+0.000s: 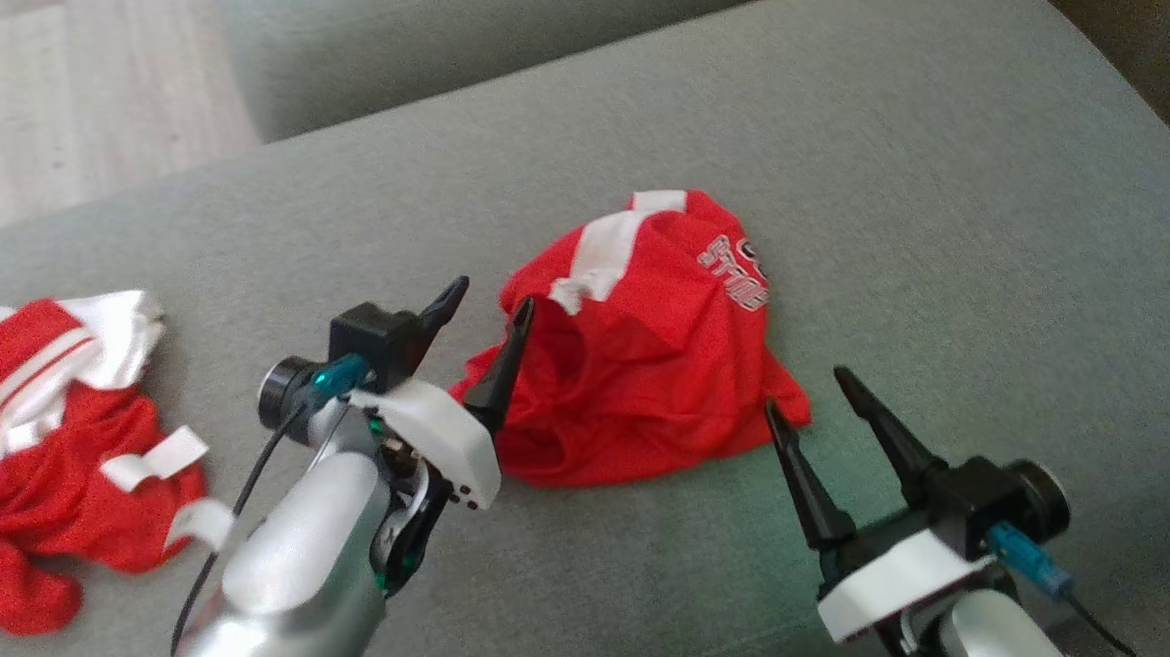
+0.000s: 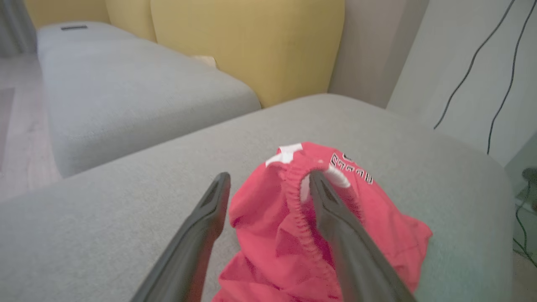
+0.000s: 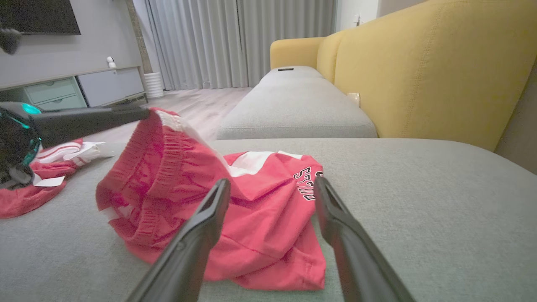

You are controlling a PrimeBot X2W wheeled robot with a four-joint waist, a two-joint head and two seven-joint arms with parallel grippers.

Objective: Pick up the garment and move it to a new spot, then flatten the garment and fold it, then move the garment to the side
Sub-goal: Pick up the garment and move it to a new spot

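Observation:
A crumpled red garment (image 1: 647, 365) with a white stripe and white lettering lies mid-cushion on the grey sofa seat (image 1: 836, 155). My left gripper (image 1: 491, 298) is open at the garment's left edge. In the left wrist view, the elastic waistband (image 2: 293, 188) loops over one of its fingers (image 2: 335, 222) and is lifted a little. The right wrist view shows that same finger (image 3: 92, 119) holding up the waistband's top. My right gripper (image 1: 807, 392) is open just off the garment's near right corner, with its fingers (image 3: 201, 230) pointing at the cloth (image 3: 260, 218).
A second red and white garment (image 1: 40, 437) lies bunched at the seat's left end. Behind is another grey cushion (image 3: 293, 105) and a yellow sofa back (image 3: 419, 63). Wooden floor (image 1: 52, 96) lies beyond the far left edge. Cables (image 2: 495, 63) hang on the wall.

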